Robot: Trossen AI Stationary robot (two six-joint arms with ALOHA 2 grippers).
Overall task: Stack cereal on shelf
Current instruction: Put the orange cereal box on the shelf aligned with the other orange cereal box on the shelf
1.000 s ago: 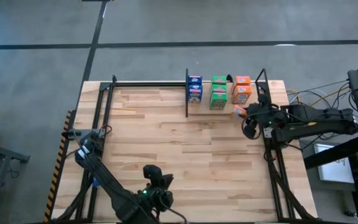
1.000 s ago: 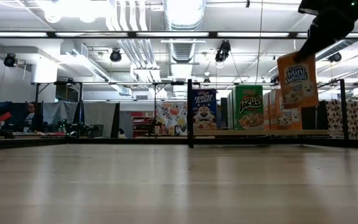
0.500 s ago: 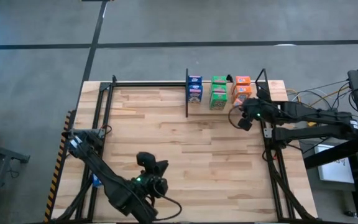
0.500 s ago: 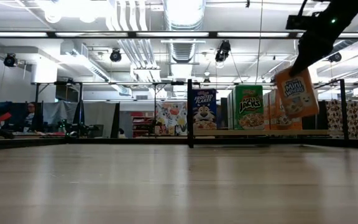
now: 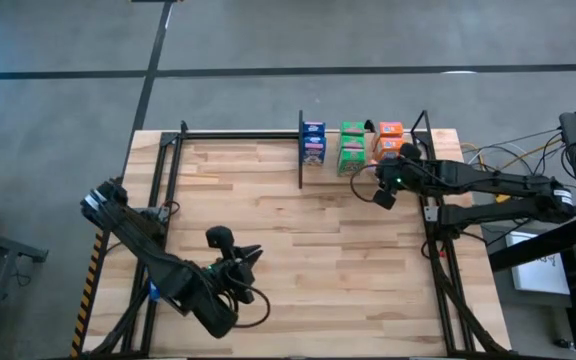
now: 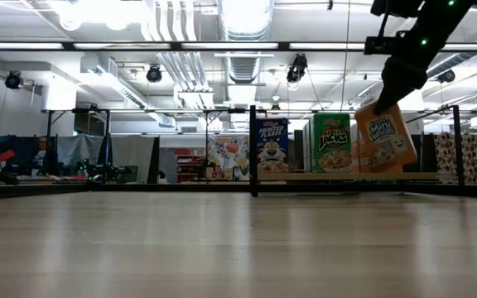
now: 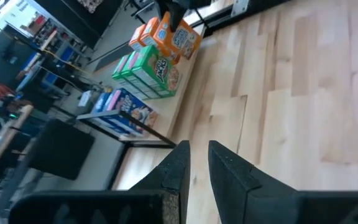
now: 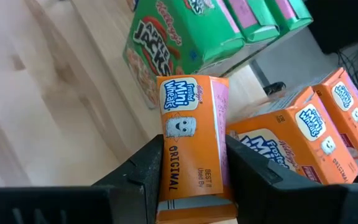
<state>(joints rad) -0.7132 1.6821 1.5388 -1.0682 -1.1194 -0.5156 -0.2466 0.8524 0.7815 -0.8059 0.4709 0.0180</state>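
The light-wood plank table (image 5: 298, 250) carries along its far edge a narrow light-wood shelf with a thin black metal frame (image 5: 358, 172) and one black upright divider (image 5: 300, 150). On the shelf, toward the table's far right corner, stand small cardboard cereal boxes: blue boxes (image 5: 313, 143) just beside the divider, green boxes (image 5: 352, 147) next to it, and orange boxes (image 5: 389, 141) nearest the shelf's right end post. The right arm reaches in from the table's right edge, its right gripper (image 5: 385, 185) raised above the shelf's front edge; its fingers (image 8: 143, 168) pinch a tilted orange Mini-Wheats cereal box (image 8: 191, 137), held off the shelf in front of the orange boxes. The left gripper (image 5: 240, 262) waits near the table's near edge, fingers (image 7: 225, 171) almost together on nothing.
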